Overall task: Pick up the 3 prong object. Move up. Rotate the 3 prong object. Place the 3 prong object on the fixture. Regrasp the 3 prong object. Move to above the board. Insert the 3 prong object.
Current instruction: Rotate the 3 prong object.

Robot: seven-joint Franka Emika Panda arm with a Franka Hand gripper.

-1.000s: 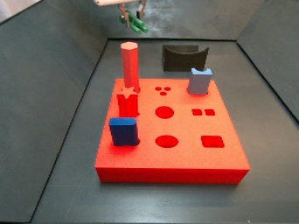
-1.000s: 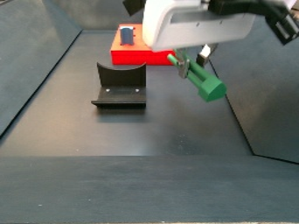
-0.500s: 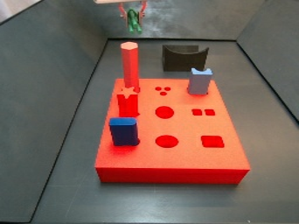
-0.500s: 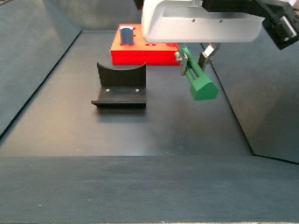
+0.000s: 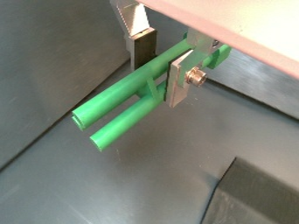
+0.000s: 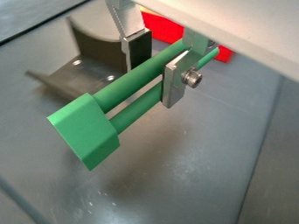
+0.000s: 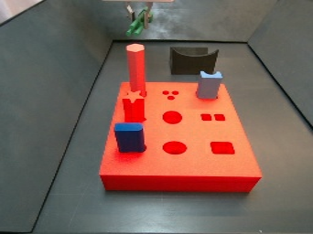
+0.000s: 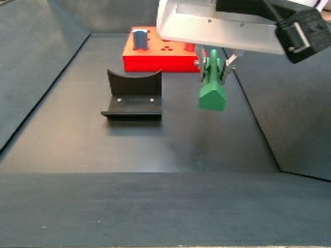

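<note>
In a wrist view, the gripper (image 5: 163, 63) is clamped on the 3 prong object (image 5: 138, 100), its silver fingers (image 5: 180, 77) pressing the green rods from both sides above the dark floor. In a wrist view, the same piece (image 6: 117, 107) shows its blocky green end nearest the camera, with the fixture (image 6: 93, 48) and an edge of the board (image 6: 176, 30) behind it.

In a side view, the gripper (image 7: 141, 18) holds the piece high beyond the board (image 7: 184, 160), which carries a red cylinder (image 7: 135, 68) and blue blocks (image 7: 210, 85). In a side view, the piece (image 8: 212, 85) hangs nearly level, off the floor, right of the fixture (image 8: 132, 95). No writing is readable.
</note>
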